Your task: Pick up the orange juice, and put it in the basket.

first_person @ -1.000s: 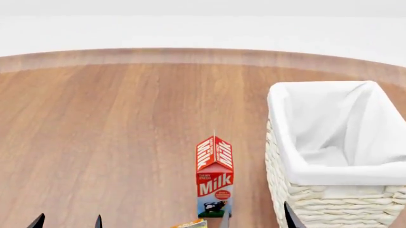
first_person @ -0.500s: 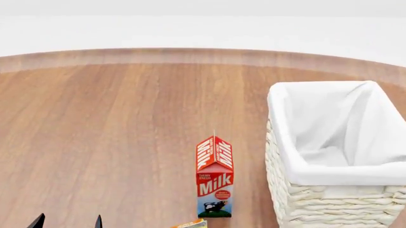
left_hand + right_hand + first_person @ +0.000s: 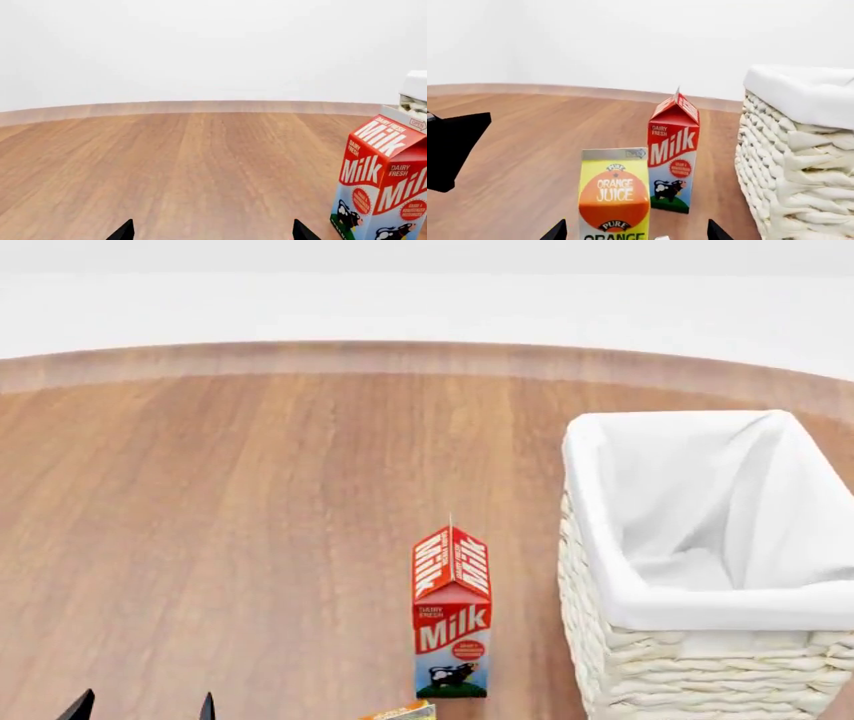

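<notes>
There is one tall yellow and orange juice carton (image 3: pixel 614 196). There is one red and white milk carton (image 3: pixel 451 612). There is one big cream-white woven basket with a white cloth inside (image 3: pixel 707 638). They all stand on one brown wooden table (image 3: pixel 240 530). Two cartons, one basket.

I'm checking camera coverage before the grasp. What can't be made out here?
- Yellow-orange flat-top orange juice carton: head view shows only its top, cut by the bottom edge; right wrist view crops its base.
- Cream woven wicker basket: right side cropped.
- Right gripper: only jaw tips visible.
</notes>
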